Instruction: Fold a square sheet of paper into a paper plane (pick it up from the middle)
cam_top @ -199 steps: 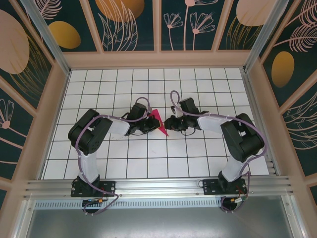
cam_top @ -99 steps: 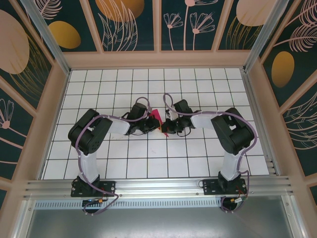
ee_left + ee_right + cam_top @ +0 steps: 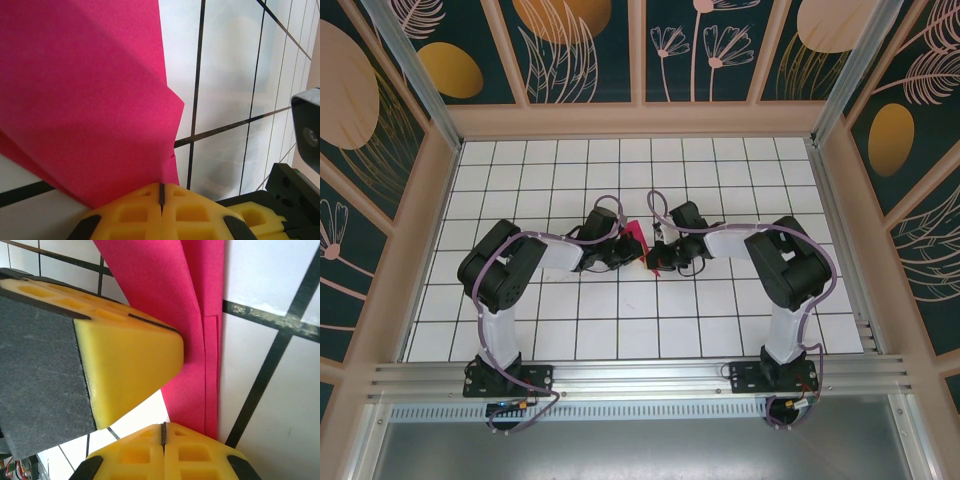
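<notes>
The white gridded table (image 3: 620,330) lies inside wood-framed walls painted with leaves and flowers, and the two arms meet tip to tip near its middle. On the left, the left gripper (image 3: 161,192) has its yellow fingertips pressed tight together on an edge of the folded pink paper (image 3: 85,100), which is held between the two arms. The right gripper (image 3: 163,432) is likewise clenched, pinching the paper's narrow creased end just beside a left fingertip (image 3: 135,365).

White black-gridded floor (image 3: 620,330), dark botanical wall panels (image 3: 730,70), tan frame (image 3: 640,120), aluminium front rail (image 3: 640,378)
</notes>
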You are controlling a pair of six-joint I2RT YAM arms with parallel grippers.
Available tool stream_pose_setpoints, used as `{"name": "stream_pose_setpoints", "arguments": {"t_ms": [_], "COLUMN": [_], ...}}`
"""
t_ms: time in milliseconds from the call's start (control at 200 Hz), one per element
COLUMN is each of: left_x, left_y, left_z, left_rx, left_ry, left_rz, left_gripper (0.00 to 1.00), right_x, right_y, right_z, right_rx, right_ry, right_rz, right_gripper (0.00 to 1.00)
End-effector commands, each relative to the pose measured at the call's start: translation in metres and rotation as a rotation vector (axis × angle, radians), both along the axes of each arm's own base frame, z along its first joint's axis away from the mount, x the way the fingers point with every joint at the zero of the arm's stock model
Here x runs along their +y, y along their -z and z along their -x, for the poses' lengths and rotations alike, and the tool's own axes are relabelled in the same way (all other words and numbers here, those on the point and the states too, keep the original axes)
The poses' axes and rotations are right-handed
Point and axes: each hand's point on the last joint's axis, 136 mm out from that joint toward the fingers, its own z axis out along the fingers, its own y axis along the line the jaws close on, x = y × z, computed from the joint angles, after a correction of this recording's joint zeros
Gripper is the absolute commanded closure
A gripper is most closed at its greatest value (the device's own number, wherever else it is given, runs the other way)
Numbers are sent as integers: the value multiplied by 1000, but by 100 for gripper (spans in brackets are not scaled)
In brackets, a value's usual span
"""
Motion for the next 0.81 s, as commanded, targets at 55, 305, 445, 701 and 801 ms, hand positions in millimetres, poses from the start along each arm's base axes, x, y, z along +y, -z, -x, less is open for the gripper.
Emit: {"name": "stream_pose_setpoints", "arguments": {"t_ms": [55, 305, 445, 701, 801], "left_x": [36, 39, 40, 40, 39], "left_y": [49, 55, 55, 54, 53], "left_z": [9, 9, 10, 9, 8], "left_rx": [93, 105, 106, 105, 101], "left_ry": [-80, -87, -90, -90, -87], "left_rz": [-202, -222, -230, -234, -232], "left_gripper": [100, 100, 100, 100, 100], "right_x": [-31, -45, -53, -67, -71], "right_y": [26, 30, 36, 41, 42], "right_z": [35, 51, 60, 79, 82], "right_rx": [119, 149, 174, 209, 211], "right_ry": [-13, -25, -17, 7, 17], "right_rz": [123, 158, 180, 209, 227], "right_gripper": [94, 94, 94, 94, 95]}}
